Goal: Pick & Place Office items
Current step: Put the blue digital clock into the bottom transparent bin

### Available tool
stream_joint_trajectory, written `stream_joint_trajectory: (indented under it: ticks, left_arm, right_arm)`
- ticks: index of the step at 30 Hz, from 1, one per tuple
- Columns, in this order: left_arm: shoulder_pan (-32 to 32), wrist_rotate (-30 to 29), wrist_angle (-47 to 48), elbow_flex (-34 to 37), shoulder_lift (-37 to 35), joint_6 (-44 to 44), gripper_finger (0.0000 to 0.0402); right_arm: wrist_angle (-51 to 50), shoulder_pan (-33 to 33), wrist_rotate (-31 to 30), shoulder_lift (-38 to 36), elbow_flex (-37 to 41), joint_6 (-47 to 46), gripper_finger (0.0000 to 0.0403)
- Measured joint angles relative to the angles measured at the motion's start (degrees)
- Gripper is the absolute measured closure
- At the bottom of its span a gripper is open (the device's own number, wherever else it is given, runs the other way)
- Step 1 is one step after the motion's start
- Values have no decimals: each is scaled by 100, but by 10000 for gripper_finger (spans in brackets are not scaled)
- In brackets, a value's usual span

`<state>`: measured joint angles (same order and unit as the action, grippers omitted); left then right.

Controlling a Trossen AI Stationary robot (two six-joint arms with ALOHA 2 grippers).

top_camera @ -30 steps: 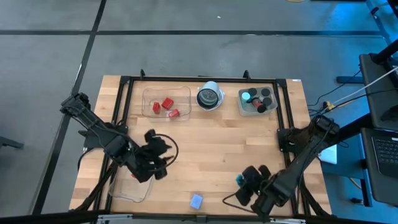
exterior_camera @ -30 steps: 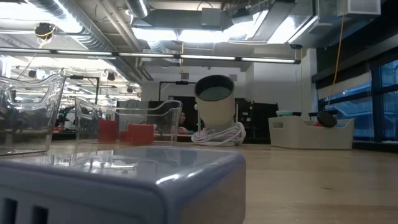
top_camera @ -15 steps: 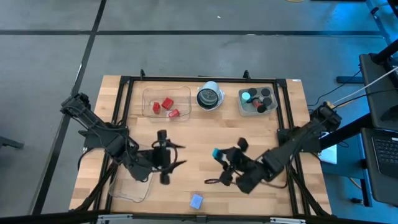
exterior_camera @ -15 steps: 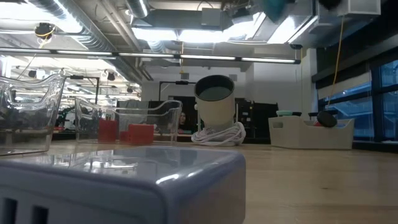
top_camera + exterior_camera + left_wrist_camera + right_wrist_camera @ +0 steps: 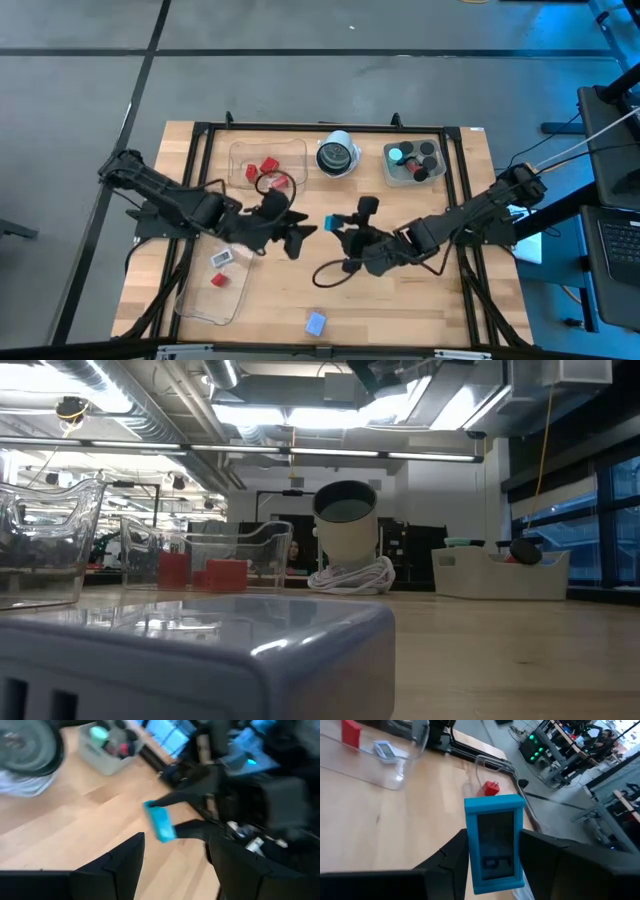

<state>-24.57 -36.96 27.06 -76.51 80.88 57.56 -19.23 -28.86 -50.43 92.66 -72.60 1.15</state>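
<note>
Both fingers of the right hand (image 5: 492, 865) pinch a teal rectangle (image 5: 494, 842).

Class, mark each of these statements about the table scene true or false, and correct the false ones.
1. The right gripper holds a teal rectangle. True.
2. The left gripper is shut on a red block. False: its fingers are open and hold nothing.
3. The clear tray at the table's front left holds a red block and a pale-blue rectangle. True.
4. The two grippers are at opposite ends of the table. False: they face each other near its middle.
5. A pale-blue rectangle lies loose near the table's front edge. True.
</note>
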Motion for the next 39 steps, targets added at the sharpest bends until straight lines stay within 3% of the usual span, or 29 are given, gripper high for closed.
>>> stream_joint_trajectory:
  ticks: [12,19,26,39]
  left_arm:
    - [859,417,451,-4,96,130,182]
    - [1307,1563,42,-4,505,-150,182]
    - [1581,1701,-5,-4,575,-366,187]
    - [1647,1938,-32,-5,586,-113,281]
  right_arm:
    - [196,432,234,0,0,426,264]
    - [271,695,643,0,-2,430,264]
    - [276,745,798,0,-4,424,264]
    - [220,749,741,0,-2,560,264]
